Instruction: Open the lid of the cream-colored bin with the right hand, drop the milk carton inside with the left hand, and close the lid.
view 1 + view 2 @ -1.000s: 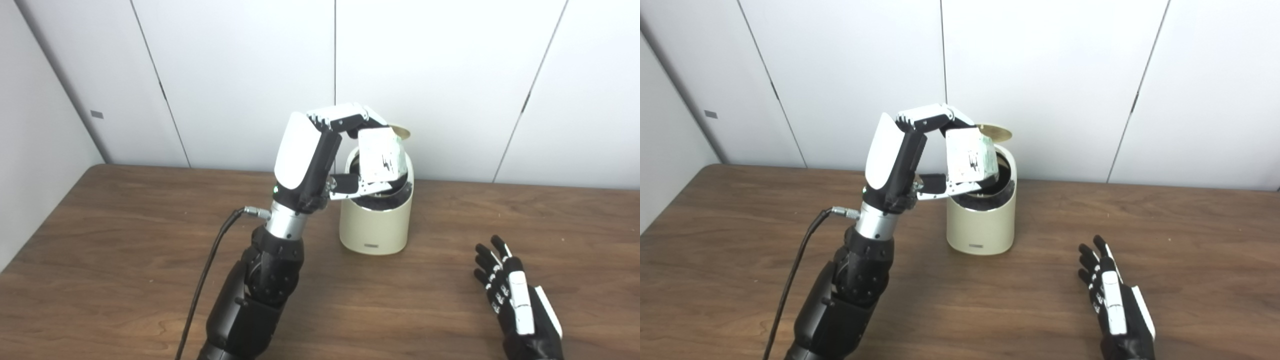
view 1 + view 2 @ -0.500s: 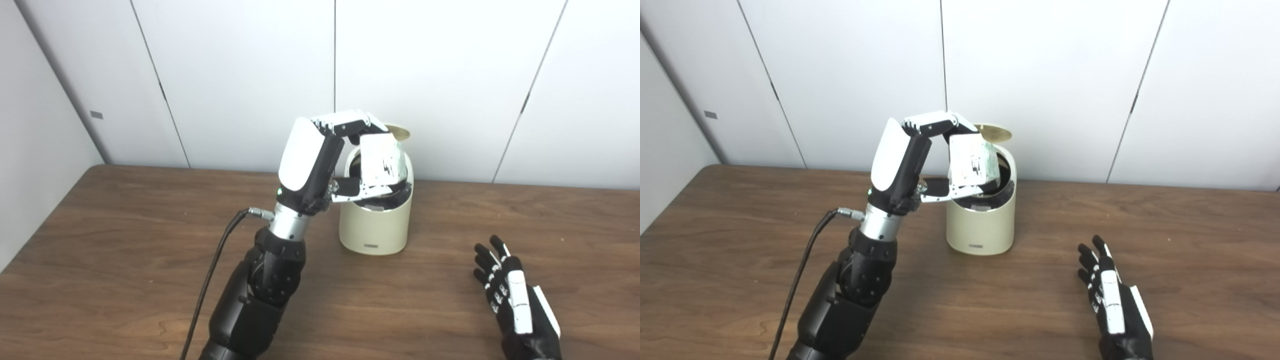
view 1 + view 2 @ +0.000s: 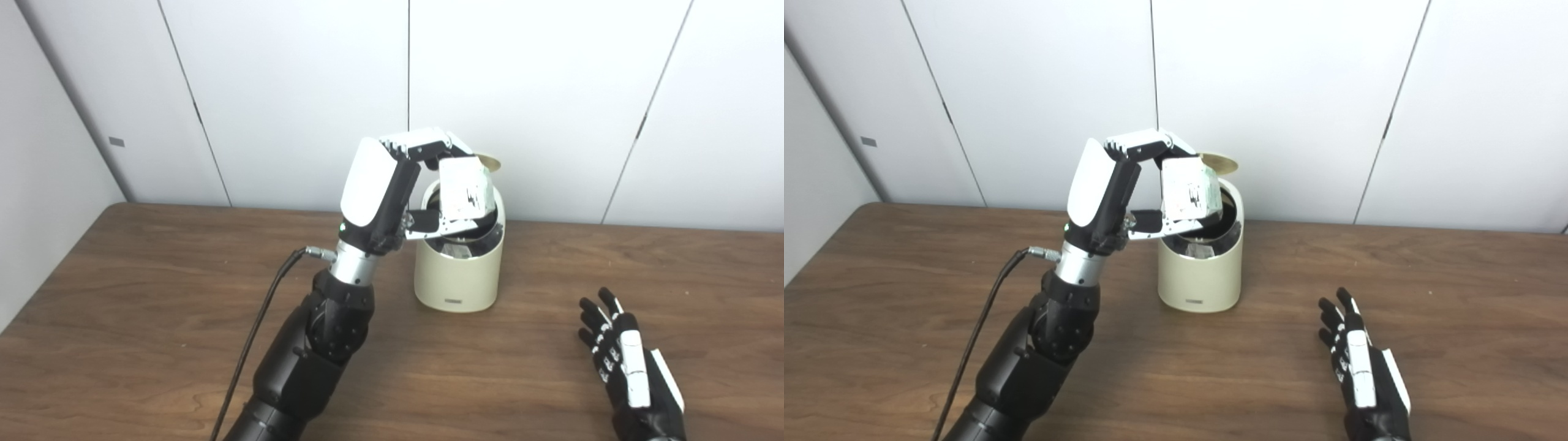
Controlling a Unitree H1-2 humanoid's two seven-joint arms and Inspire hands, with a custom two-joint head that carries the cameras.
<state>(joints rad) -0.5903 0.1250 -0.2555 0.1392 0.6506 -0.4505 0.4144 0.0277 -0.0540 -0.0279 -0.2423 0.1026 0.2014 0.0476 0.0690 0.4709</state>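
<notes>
The carton (image 3: 467,188) is gripped top and bottom by the left hand (image 3: 409,184) above the open bin (image 3: 458,275). It is judged light and easily squashed. The right hand (image 3: 631,370) is spread out, holding nothing.

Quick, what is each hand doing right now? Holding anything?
Left hand: shut on the carton, above the open bin.
Right hand: open, holding nothing, low over the table.

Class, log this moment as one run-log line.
left robot hand: holds milk carton over bin | lid: open | right robot hand: open, idle
</notes>
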